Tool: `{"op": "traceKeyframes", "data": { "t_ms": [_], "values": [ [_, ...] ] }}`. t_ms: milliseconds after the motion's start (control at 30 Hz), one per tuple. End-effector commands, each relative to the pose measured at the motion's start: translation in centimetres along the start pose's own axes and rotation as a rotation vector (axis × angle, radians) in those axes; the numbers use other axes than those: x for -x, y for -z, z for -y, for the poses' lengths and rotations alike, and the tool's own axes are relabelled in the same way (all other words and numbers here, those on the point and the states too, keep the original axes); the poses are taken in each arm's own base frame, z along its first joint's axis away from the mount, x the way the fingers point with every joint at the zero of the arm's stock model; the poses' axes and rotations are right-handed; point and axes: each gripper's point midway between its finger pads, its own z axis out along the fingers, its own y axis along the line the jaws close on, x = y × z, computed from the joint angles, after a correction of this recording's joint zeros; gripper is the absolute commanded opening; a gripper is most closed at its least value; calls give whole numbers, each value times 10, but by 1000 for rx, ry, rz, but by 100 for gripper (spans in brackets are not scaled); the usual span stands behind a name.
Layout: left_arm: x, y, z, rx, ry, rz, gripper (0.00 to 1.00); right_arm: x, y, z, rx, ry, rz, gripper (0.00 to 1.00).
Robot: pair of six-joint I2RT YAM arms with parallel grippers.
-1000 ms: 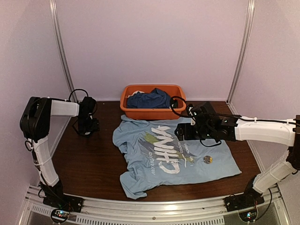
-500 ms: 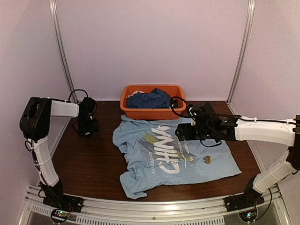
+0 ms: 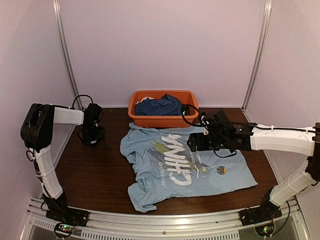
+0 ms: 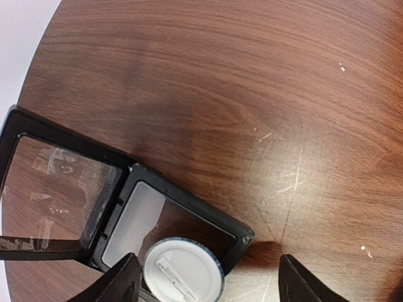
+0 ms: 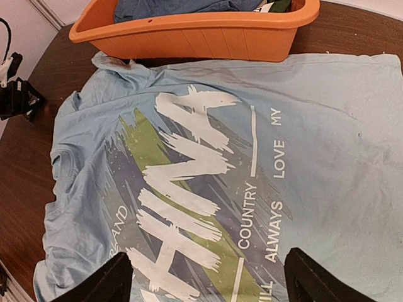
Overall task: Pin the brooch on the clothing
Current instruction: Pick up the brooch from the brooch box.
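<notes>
The brooch lies in the small open case on the table, by the fingers of the open left gripper; the open, empty right gripper hangs far away over the shirt.

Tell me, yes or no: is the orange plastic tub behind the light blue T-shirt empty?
No: in the top view a crumpled dark blue garment lies inside the orange plastic tub.
</notes>
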Motion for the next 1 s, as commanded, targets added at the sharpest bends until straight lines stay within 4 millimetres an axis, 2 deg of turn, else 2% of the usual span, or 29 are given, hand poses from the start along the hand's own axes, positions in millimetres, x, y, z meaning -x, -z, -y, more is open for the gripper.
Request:
{"op": "traceKeyframes", "data": {
  "t_ms": [0, 300, 600, 967],
  "values": [
    [11, 8, -10, 20, 36, 44, 77, -2, -1, 3, -25, 19, -6, 85],
    [4, -4, -3, -4, 23, 7, 76, -4, -1, 3, -25, 15, -5, 85],
    [0, -9, 0, -19, 24, -2, 72, -8, -4, 4, -29, 15, -14, 85],
    [1, -7, -3, -7, 38, 18, 76, -9, -5, 4, -28, 15, -16, 85]
  ]
}}
